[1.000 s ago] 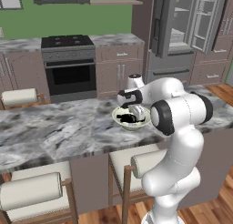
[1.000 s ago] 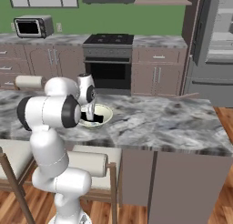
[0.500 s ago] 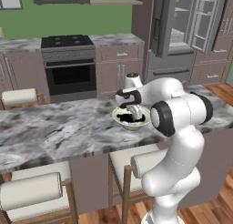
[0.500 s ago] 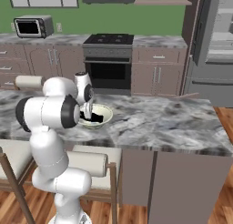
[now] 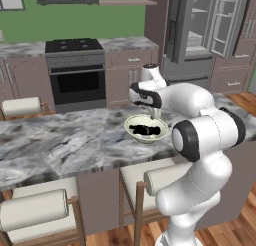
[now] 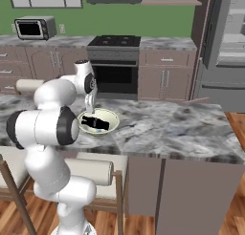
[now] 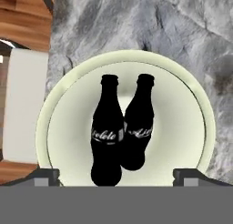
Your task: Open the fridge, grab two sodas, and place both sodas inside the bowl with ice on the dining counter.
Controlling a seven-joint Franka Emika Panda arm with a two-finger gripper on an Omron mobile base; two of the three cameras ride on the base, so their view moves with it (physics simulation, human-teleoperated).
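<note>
- I read both sodas (image 7: 119, 129) as lying in the bowl (image 7: 200, 104), side by side and touching, necks pointing the same way. The left bottle (image 7: 107, 132) partly overlaps the right bottle (image 7: 139, 123).
- The bowl sits on the dining counter (image 5: 60, 140), near the edge where the stools (image 5: 32, 210) stand. From the right base view it appears as a pale dish (image 6: 111, 120) with a dark mass inside.
- I cannot make out any ice in the bowl; its inner surface reads as plain cream in the hand view.
- The claw (image 7: 116, 175) hangs directly over the bowl with its two tips spread wide, one at each side of the bottles, gripping nothing.
- Change noted: against the pictures from a second ago, the hand now stands higher above the bowl in both base views (image 5: 148, 106), where it was down close to the rim. The bowl itself has not shifted on the stone.
- My judgement: the second bottle is released and the arm is lifting clear. With two bottles in the bowl, the placing step looks complete.
- The fridge (image 5: 210, 35) stands behind the island with its doors open, shelves exposed. The task sentence does not call for closing it.
- Risk, as I judge it: slight. The bottles lie flat and low in the bowl, so a roll-out looks unlikely provided the retreat goes straight up.
</note>
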